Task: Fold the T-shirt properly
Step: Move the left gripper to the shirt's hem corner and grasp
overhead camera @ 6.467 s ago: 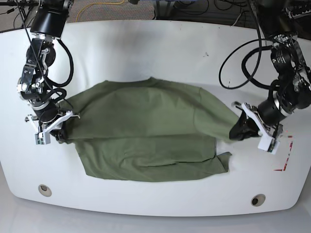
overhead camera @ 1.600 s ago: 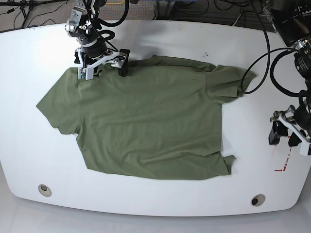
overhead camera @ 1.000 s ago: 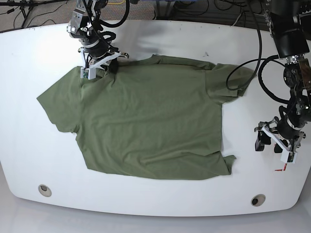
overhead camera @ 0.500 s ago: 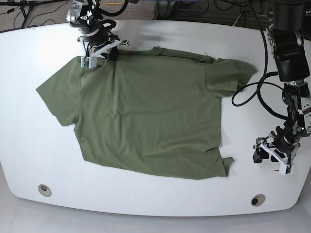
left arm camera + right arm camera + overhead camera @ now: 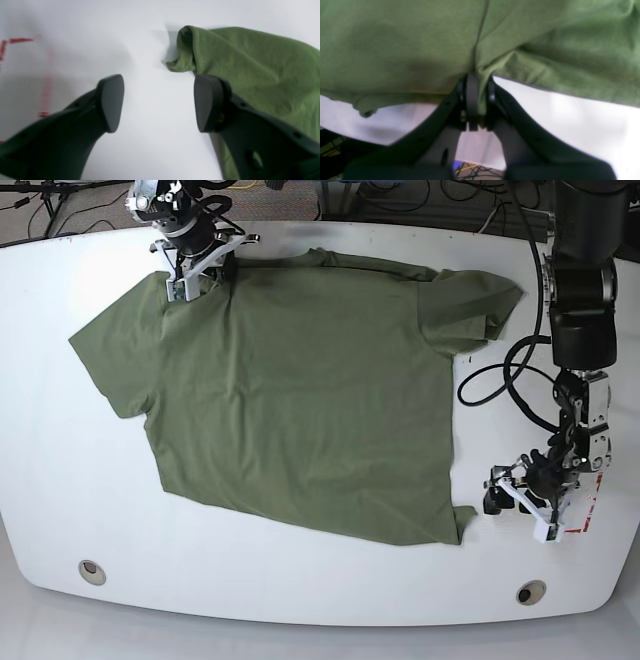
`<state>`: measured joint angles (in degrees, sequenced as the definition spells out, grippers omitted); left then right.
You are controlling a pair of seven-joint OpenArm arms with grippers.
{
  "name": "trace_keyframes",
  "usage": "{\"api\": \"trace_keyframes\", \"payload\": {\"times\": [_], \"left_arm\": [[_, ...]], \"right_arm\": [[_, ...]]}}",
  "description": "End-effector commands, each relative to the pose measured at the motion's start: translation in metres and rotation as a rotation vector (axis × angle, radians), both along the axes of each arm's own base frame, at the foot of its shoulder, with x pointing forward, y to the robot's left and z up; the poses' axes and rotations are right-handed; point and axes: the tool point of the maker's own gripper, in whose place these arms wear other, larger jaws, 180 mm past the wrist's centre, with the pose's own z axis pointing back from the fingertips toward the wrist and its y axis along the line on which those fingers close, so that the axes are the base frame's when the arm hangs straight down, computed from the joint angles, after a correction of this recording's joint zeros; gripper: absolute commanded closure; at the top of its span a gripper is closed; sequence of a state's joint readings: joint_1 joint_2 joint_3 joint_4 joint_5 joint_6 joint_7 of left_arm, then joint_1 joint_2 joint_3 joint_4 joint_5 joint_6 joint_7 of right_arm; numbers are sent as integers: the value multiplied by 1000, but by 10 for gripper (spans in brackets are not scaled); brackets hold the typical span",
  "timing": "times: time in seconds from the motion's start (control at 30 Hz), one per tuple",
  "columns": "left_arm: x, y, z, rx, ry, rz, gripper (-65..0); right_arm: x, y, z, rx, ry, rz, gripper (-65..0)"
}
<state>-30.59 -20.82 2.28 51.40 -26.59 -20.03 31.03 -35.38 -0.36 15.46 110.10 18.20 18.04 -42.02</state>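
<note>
Base view: my right pincer point(image 5: 198, 268) clamps the far shoulder edge of the olive-green cotton T-shirt point(image 5: 300, 390) spread on the white counter point(image 5: 300, 600), while my left pincer point(image 5: 520, 502) gapes beside its hem corner.

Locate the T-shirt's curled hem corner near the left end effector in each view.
Base: the curled hem corner sits lower right on the T-shirt, just beside the open left end effector.
Left wrist: upper centre, just beyond the end effector's tips, untouched.
Right wrist: not in it; only cloth pinched by the right end effector.
Shared landmark: the red tape mark beside that corner.
</note>
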Motion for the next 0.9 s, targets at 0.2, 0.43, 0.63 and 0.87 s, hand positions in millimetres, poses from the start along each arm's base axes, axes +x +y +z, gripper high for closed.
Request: {"api": "trace_keyframes", "payload": {"times": [0.2,0.43,0.63,0.87], "left_arm": [[9,-26,-13,-71,7,-3,-414],[5,-43,-31,-110,49,-7,-414],[2,-61,-45,-148,72,-9,-414],[-8,-79,-68,-186,140,-10,-414]], "right_arm": [[-8,-2,-2,-18,26,13,-5],[-4,-1,0,-18,16,14,-5],[-2,-2,0,-19,11,12,-5],[3,-3,2,-20,0,12,-5]]}}
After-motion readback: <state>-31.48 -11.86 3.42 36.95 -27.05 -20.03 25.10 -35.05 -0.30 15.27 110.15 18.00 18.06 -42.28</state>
